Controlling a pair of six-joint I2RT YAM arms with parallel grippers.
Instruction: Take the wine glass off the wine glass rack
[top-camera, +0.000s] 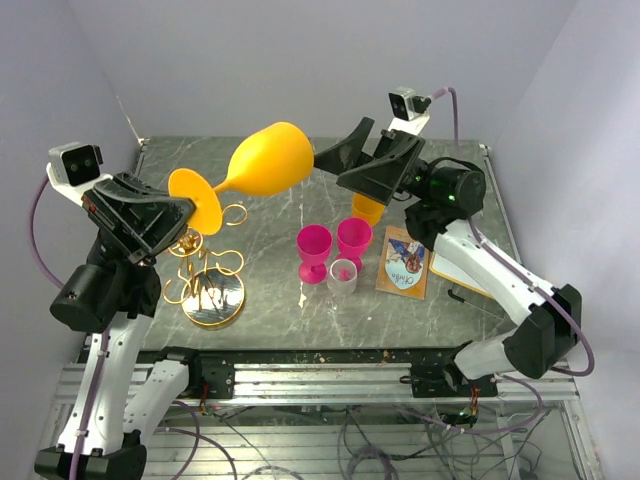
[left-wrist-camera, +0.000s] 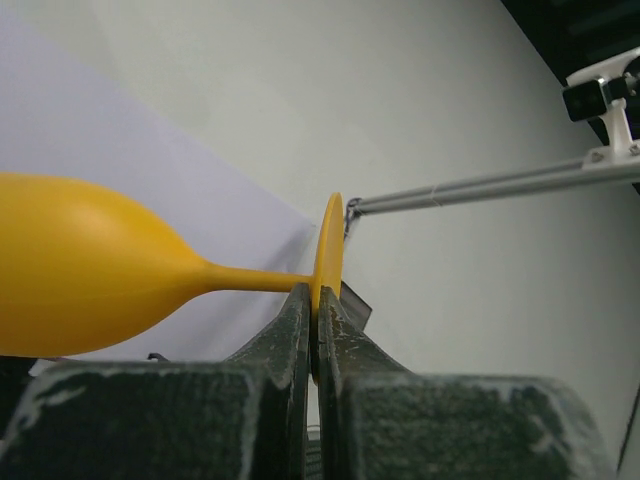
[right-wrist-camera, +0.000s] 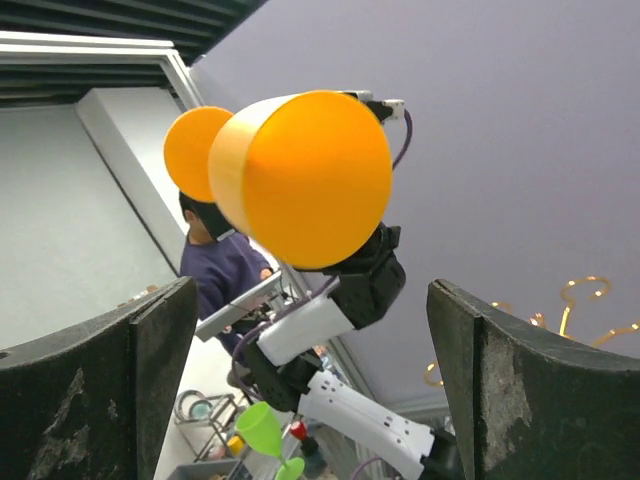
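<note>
Left fingers (left-wrist-camera: 292, 335) pinch a glossy, bulbous wine glass (left-wrist-camera: 90, 265).

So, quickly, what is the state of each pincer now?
Left pincer: closed on the foot of the orange wine glass.
Right pincer: open, holding nothing.

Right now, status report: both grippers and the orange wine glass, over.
Left gripper shut on foot of orange wine glass. Glass sideways, held above the wine glass rack. Right gripper open, facing the bowl, not touching. Nothing between.
</note>
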